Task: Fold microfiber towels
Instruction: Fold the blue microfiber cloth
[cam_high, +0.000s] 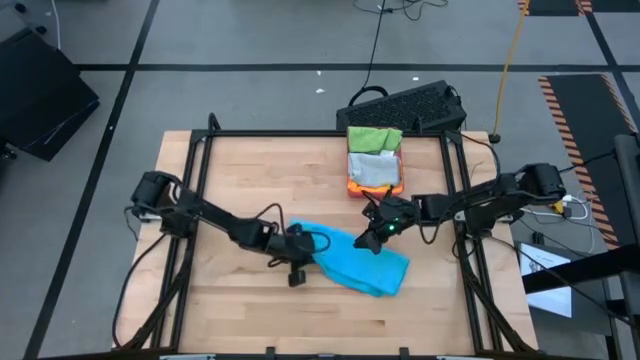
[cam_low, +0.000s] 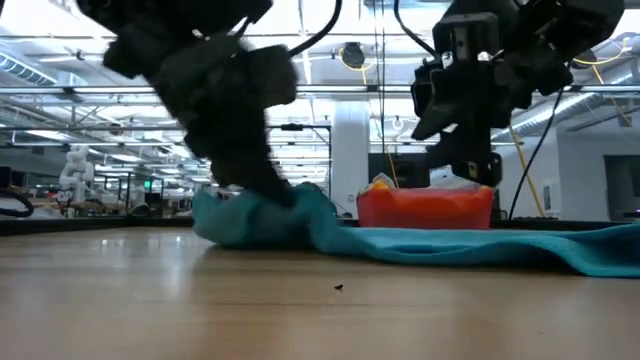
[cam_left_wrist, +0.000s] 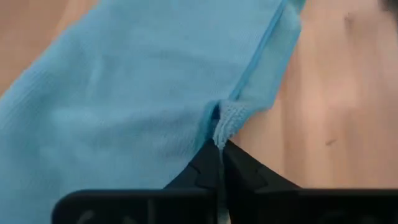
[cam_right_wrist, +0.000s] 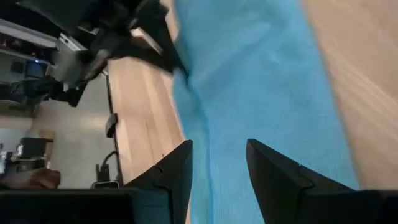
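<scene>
While the left gripper (cam_left_wrist: 219, 148) pinches the bright blue microfiber towel's (cam_high: 362, 262) near corner, its length runs toward the right gripper (cam_right_wrist: 219, 163), hovering empty and part open above its far end.

My wooden counter (cam_high: 250, 300) carries a blue towel (cam_high: 365, 265) under my jaws and, beyond them, a red tray (cam_high: 375, 185) of folded towels (cam_high: 374, 139).

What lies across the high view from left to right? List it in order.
Left hand pinching the towel's edge → blue towel → right hand open above the towel's far edge. The pink-red tray of folded towels overlaps these, so its place is unclear.
</scene>
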